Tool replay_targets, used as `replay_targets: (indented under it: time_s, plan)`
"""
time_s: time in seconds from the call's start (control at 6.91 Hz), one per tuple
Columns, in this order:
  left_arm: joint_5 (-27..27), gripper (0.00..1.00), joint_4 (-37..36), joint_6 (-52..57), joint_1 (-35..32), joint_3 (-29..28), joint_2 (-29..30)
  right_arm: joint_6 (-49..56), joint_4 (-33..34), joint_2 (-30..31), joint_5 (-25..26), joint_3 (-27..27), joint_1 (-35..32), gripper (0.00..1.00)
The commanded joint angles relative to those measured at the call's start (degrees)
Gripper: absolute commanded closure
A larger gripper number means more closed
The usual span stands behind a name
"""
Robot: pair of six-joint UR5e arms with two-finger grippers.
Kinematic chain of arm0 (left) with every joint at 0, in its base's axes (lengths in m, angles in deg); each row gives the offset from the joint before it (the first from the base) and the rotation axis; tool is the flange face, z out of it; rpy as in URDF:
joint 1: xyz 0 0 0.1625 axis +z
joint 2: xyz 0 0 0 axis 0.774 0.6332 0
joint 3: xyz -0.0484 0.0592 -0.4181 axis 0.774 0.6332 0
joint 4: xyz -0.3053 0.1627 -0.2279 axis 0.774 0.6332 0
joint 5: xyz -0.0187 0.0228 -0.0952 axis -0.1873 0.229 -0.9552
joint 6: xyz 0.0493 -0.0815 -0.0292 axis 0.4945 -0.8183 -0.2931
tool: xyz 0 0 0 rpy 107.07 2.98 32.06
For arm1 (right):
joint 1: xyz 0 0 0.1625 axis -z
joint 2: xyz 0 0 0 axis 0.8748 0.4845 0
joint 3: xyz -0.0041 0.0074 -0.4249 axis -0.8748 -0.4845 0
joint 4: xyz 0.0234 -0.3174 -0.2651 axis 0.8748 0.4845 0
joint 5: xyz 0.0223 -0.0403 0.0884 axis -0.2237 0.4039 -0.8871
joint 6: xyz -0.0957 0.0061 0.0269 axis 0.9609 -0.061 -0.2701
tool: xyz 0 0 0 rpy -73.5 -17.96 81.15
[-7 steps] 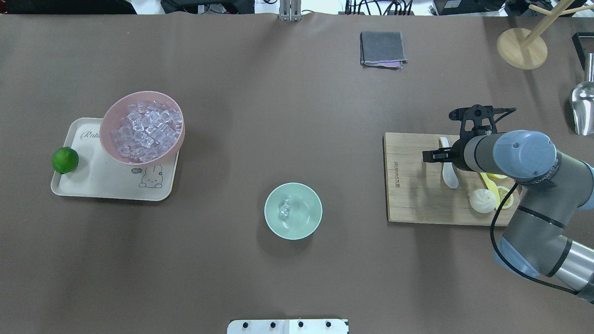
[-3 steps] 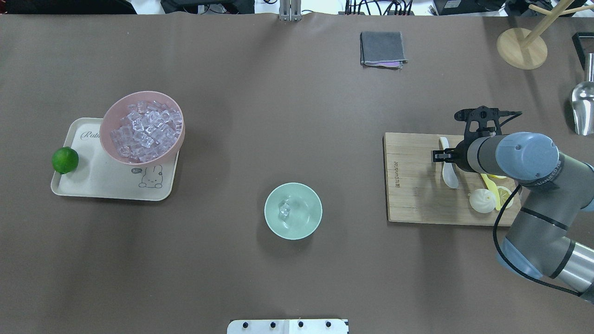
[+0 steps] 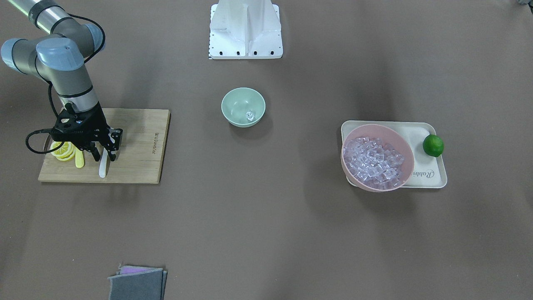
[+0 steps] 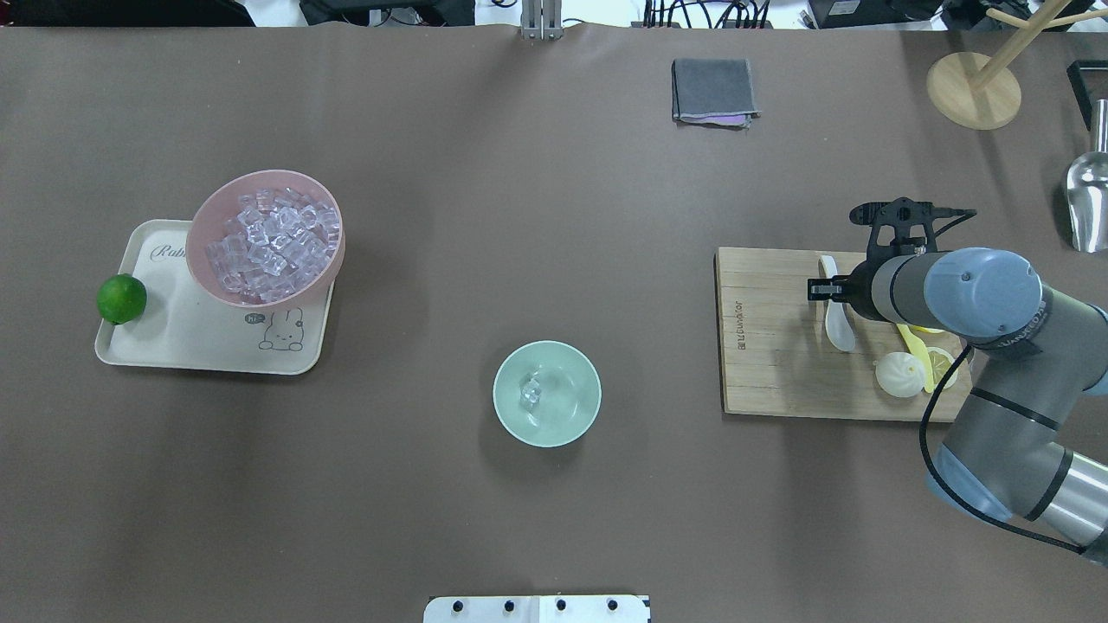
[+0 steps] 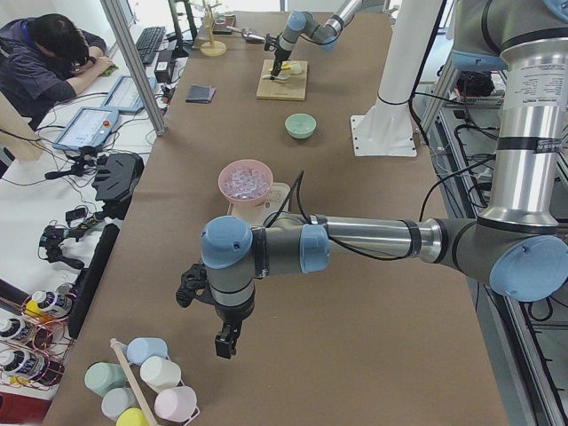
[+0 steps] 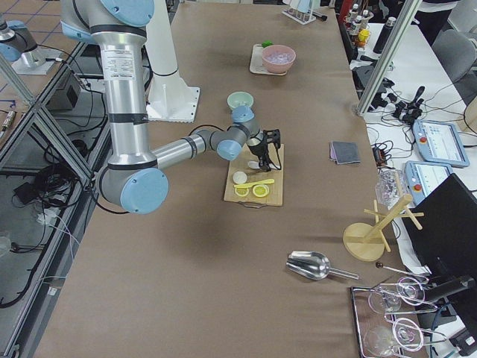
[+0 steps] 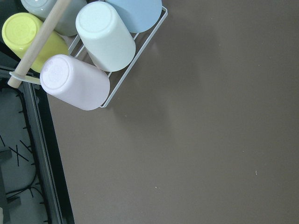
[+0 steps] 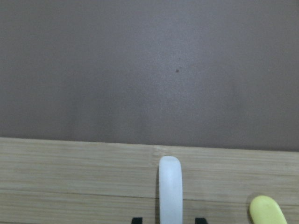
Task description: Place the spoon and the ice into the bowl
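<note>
White spoon (image 4: 838, 327) on the wooden cutting board (image 4: 770, 363), right of the overhead view, with its scoop toward the lower edge and its handle toward the upper. The right gripper (image 3: 104, 155) points down directly over the spoon. In the right wrist view the handle runs up between two black fingertips (image 8: 200, 220) with a gap on either side, so the jaws are parted astride the handle and not closed on it. A yellow knife (image 4: 911, 339) and a white bun (image 4: 900, 374) lie nearby on the same board. The mint-green bowl (image 4: 506, 372) sits at centre frame, well apart from the board, and holds one ice cube (image 4: 530, 391). The pink bowl (image 4: 201, 227), heaped with cubes, rests on a cream tray (image 4: 173, 342) at left, near a lime (image 4: 121, 298). The left gripper (image 5: 226, 342) hangs near a rack of cups (image 5: 142, 382) at the lower left of the left side view; whether its jaws are parted cannot be told.
</note>
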Motion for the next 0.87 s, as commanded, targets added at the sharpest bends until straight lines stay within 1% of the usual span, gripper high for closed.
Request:
replay_targets:
  time_s: [0.0, 0.29, 0.43, 0.58, 0.72]
  plan:
    - [0.0, 0.02, 0.0, 0.0, 0.0, 0.01, 0.0, 0.01, 0.0, -0.18, -0.13, -0.02, 0.11, 1.0]
    - [0.0, 0.02, 0.0, 0.0, 0.0, 0.01, 0.09, 0.18, 0.09, -0.88, -0.48, 0.68, 0.11, 1.0]
    - [0.0, 0.02, 0.0, 0.0, 0.0, 0.01, 0.0, 0.01, 0.96, -1.84, -0.75, 2.25, 0.11, 1.0]
    - [0.0, 0.02, 0.0, 0.0, 0.0, -0.08, 0.0, -1.03, 3.58, -3.85, -0.75, 3.57, 0.2, 1.0]
    - [0.0, 0.02, 0.0, 0.0, 0.0, -0.08, 0.0, -7.74, 8.04, -7.35, -0.75, 4.54, 0.54, 1.0]
